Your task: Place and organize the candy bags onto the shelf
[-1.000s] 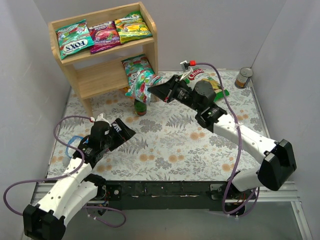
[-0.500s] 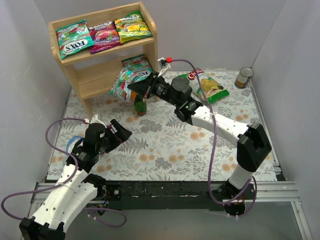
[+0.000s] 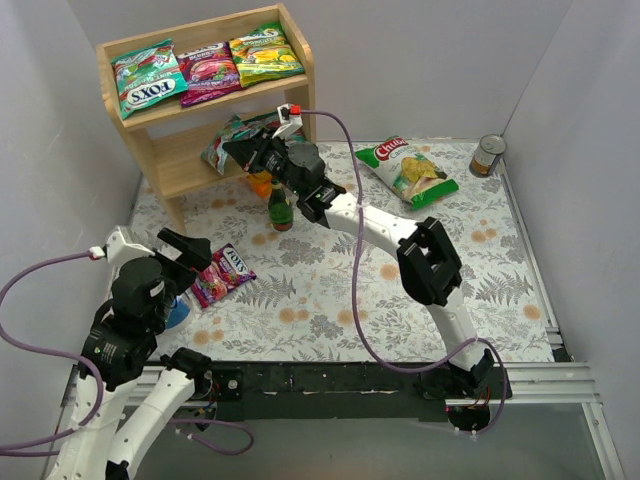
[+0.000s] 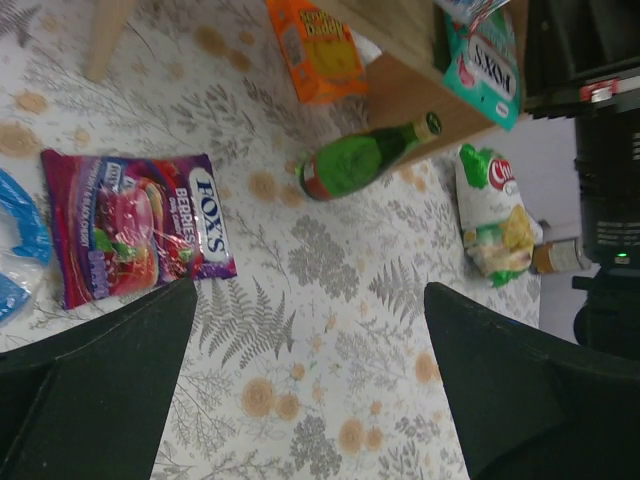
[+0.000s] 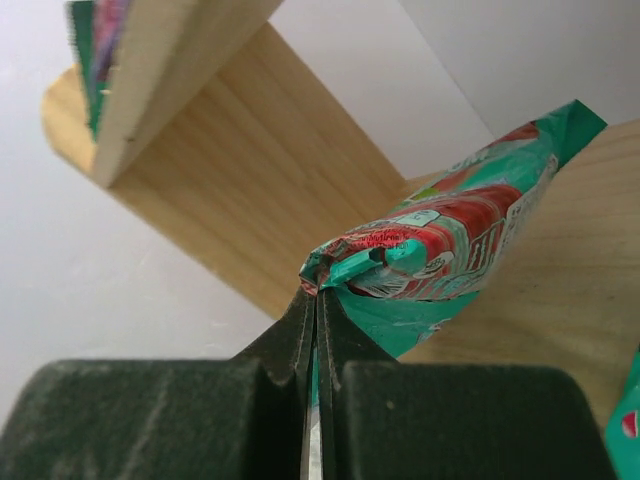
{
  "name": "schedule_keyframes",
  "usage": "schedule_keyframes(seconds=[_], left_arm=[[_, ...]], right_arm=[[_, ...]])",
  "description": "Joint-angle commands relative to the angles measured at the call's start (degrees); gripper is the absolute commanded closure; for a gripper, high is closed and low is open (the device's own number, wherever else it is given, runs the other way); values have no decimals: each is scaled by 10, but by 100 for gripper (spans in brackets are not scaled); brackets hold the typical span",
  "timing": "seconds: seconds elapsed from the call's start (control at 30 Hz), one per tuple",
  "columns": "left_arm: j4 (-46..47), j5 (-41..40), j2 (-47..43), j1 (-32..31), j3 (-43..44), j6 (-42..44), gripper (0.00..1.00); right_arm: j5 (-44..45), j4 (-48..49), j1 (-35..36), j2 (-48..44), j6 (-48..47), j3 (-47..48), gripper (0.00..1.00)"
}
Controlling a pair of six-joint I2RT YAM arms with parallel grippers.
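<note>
**Teal bag gripped at the lower tier**

The right gripper (image 5: 312, 295) is clenched on a corner of a teal bag (image 5: 440, 250), holding it in the lower tier of the shelf (image 3: 185, 165), far left. Three bags (image 3: 208, 72) lie on the top tier. The left gripper (image 3: 185, 260) is spread wide, near left, beside a purple bag (image 4: 135, 235) on the table (image 3: 400, 290).

The shelf (image 3: 185, 165), upper left of the top view, is smooth, matt, light wood. The candy bags (image 3: 150, 82) are glossy plastic film. The bottle (image 4: 355, 165) is glossy green.
</note>
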Motion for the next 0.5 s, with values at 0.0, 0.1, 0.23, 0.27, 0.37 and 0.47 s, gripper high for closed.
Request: schedule_keyframes(seconds=[0.0,0.1,0.23,0.27,0.37,0.47], left_arm=[[-35,-100,3,1,40,0,2],[-31,-117,4,1,48,7,2],[-26,-119,7,1,47,14,2],[-29,-123,9,1,47,13,2],[-29,-125,11,1,46,11,2],[-24,-130,10,1,45,11,2]], right_arm=[[57,15,6,42,-24,113,99],[82,7,9,84,-36,145,99],[111,39,15,108,-42,137,99],[120,39,15,113,-42,138,99],[132,35,21,125,-40,136,99],[161,29,30,125,-39,124,99]])
